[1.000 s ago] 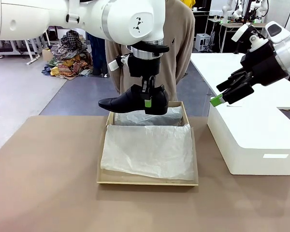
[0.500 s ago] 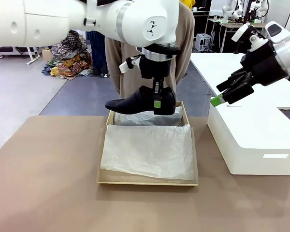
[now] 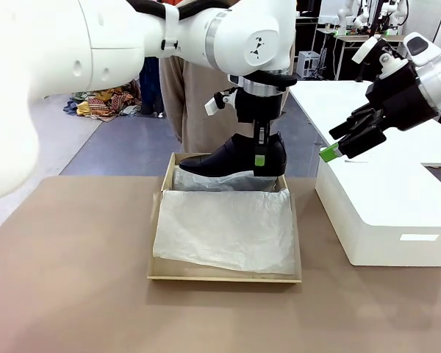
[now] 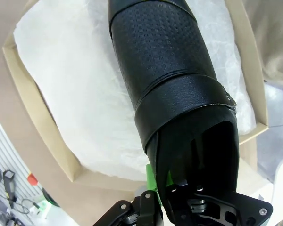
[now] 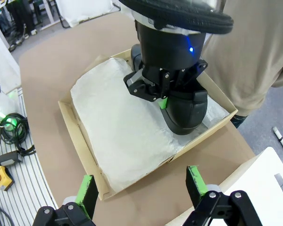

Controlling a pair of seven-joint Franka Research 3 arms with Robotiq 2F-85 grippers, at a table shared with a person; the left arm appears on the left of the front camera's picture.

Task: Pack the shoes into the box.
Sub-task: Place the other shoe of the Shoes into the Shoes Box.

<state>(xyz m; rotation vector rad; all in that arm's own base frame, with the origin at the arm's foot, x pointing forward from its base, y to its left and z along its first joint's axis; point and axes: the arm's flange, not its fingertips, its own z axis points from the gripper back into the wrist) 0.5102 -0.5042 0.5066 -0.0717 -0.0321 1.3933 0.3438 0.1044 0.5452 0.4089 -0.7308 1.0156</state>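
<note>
Since a second ago the left gripper (image 3: 259, 159) has carried the shoe (image 3: 224, 157) to the right and a little lower. The shoe hung over the box's far left edge then; now it is over the far part of the box (image 3: 156, 235), toe pointing left and sole about level. The gripper is clamped on the shoe's heel end, with one green pad on the outside of the collar. From the front, the sole looks just above the crumpled tissue paper (image 3: 220, 228), possibly brushing it; the view is too poor to tell. The right gripper (image 5: 141, 184) has not moved. It hangs at the right above the white block (image 3: 382, 213), fingers spread wide and holding nothing.

The box sits mid-table on a plain tan table (image 3: 73, 279), with the white block just to its right. A person (image 3: 202, 110) in a beige top stands at the far side, right behind the box. Beyond is a grey floor (image 3: 51, 140), with a heap of patterned clothes (image 3: 106, 99) at far left.

The left arm's wrist carries a small dark logo mark (image 3: 256, 43), not lettering. A pale label (image 3: 419, 237) on the block's near face is too small to read.
</note>
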